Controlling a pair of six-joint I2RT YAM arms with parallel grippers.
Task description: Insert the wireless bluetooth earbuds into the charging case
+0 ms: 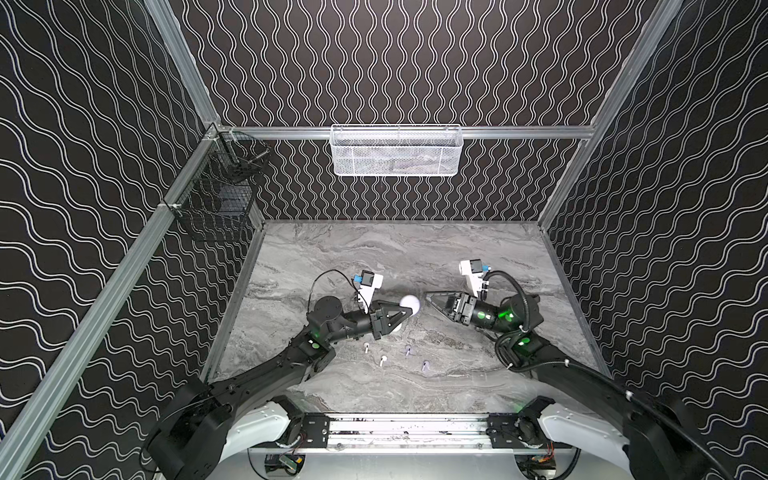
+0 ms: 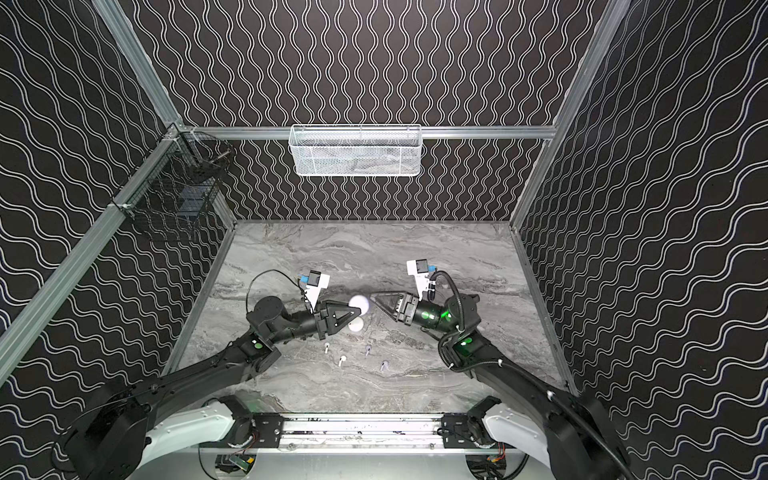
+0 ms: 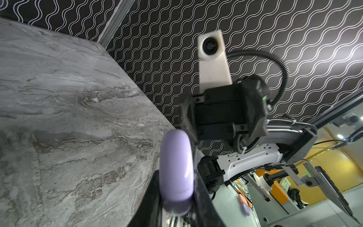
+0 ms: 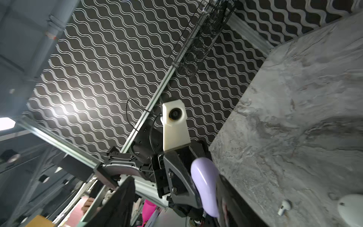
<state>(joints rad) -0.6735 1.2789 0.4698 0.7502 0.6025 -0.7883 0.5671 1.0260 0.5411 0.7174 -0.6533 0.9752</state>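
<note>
Earbuds [image 1: 381, 360], two white and two lilac, lie loose toward the tabletop's [image 1: 374, 257] front edge. The left gripper [image 1: 402, 309] is clamped on a lilac charging case [image 3: 175, 171], held above the marble. The right gripper [image 1: 428, 297] has its jaws parted just beside that case; whether they touch it cannot be told.

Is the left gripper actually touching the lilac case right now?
Touching. In the left wrist view the lilac case sits pinched between the left gripper's fingers, pressed against both.
</note>
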